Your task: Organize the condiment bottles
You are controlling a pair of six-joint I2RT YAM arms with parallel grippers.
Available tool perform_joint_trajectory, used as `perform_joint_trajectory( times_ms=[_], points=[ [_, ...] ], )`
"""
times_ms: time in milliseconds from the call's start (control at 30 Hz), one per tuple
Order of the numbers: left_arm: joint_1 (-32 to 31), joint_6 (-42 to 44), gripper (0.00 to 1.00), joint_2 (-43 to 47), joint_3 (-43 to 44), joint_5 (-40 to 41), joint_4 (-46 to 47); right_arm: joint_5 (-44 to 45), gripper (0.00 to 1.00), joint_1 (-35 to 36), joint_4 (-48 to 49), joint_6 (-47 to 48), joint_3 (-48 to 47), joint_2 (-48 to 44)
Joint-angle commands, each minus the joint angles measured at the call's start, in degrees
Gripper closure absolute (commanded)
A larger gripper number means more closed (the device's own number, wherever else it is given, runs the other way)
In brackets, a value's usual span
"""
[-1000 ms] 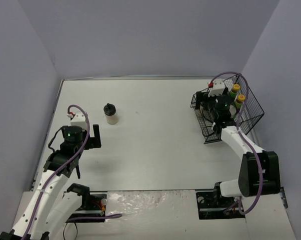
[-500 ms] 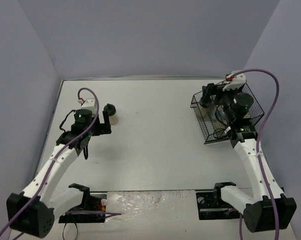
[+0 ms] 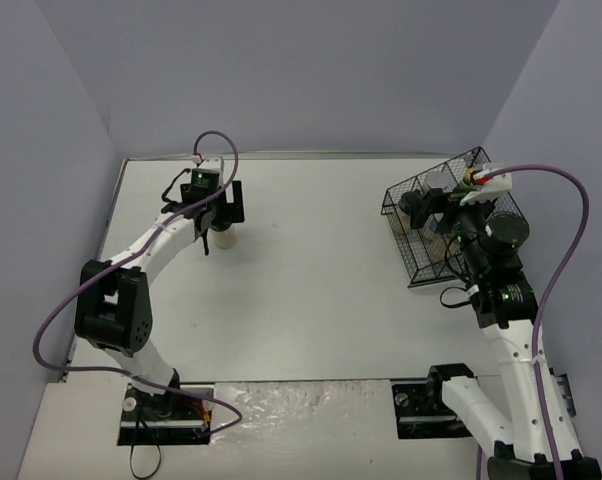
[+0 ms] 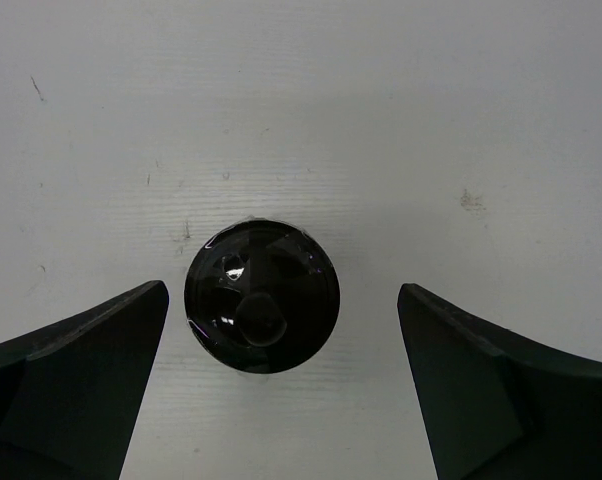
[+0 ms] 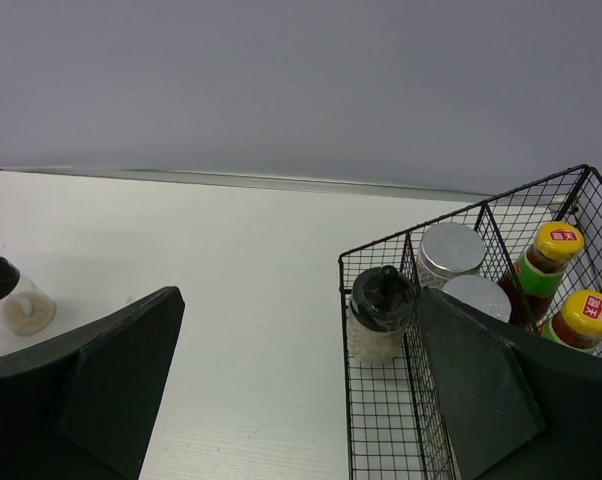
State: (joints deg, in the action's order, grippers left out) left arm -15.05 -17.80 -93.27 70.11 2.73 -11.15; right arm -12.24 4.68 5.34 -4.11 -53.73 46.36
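Observation:
A beige jar with a black lid (image 3: 222, 236) stands alone at the table's back left. My left gripper (image 3: 219, 210) hovers right over it, open. In the left wrist view the lid (image 4: 262, 297) lies between the fingers (image 4: 91, 370), nearer the left one and touching neither. At the right, the black wire basket (image 3: 413, 272) holds a second black-lidded jar (image 5: 382, 303), two silver-lidded shakers (image 5: 451, 250) and two dark bottles with yellow caps (image 5: 558, 243). My right gripper (image 3: 433, 215) hangs open above the basket's left end, holding nothing.
Grey walls close in the table at the back and on both sides. The basket's wire rim (image 5: 411, 236) rises just under my right gripper (image 5: 301, 295). The lone jar (image 5: 8, 297) also shows far left in the right wrist view.
The left arm swung from the near left back and to the right until its gripper hung over the lone jar. The right gripper opened fully and drew up and away from the basket.

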Motion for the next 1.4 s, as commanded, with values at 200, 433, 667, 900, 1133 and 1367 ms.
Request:
perform_joint_trajectory(
  times_ms=[200, 433, 667, 900, 1133, 1367],
  points=[
    [-0.27, -2.19, 0.09, -4.35, 8.44, 4.11, -3.5, 0.48, 0.0, 0.78, -0.34, -0.71, 1.64, -3.03],
    [-1.22, -2.32, 0.42, -5.69, 8.76, 1.87, -3.35, 0.57, 0.0, 0.86, -0.97, -0.72, 1.44, -2.5],
    [-4.9, -1.94, 0.82, -5.14, 8.79, 0.15, -4.21, 0.2, 0.0, 0.86, -1.4, -0.92, 1.45, -2.4],
    [-16.36, -0.97, 0.88, -4.85, 12.22, -5.4, -4.44, -0.09, 0.0, 0.86, -1.73, -1.3, 1.46, -2.27],
    [-30.21, 1.96, 0.87, -7.6, 15.64, -6.53, -4.88, -5.97, 0.0, 0.77, -1.56, -5.11, 0.86, -0.33],
    [-36.48, 3.86, 0.81, -10.85, 15.9, -4.44, -4.51, -5.0, 0.0, 0.77, -3.47, -9.3, 0.78, 0.71]
  ],
)
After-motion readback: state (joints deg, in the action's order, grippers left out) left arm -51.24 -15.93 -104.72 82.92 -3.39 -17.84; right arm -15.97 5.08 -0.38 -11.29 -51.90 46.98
